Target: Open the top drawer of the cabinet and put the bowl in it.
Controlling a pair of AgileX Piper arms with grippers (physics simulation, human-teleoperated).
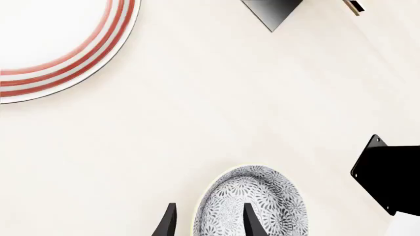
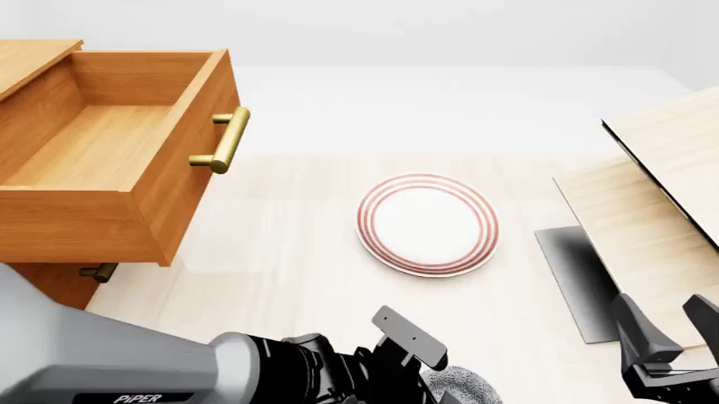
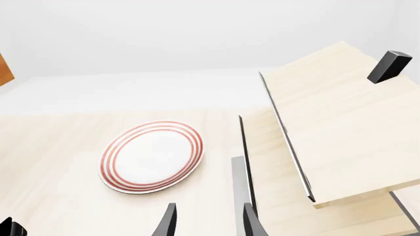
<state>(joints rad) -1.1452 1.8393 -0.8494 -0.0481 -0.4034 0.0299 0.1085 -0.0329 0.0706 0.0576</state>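
Note:
The speckled blue-grey bowl (image 1: 253,201) stands on the table right under my left gripper (image 1: 208,223). That gripper is open; one finger (image 1: 251,221) is over the bowl's inside, the other is outside its rim. In the front view only an edge of the bowl (image 2: 466,389) shows at the bottom, behind the left arm. The top drawer (image 2: 168,206) of the orange-brown cabinet (image 2: 45,282) is pulled far out and holds nothing, its brass handle (image 2: 225,139) facing the table. My right gripper (image 2: 671,324) is open at the lower right, holding nothing.
A white plate with red rings (image 2: 427,223) lies mid-table, between drawer and bowl. A pale light-wood structure (image 2: 663,185) with a dark base takes up the right side. A lower drawer's handle (image 2: 99,271) shows under the open drawer.

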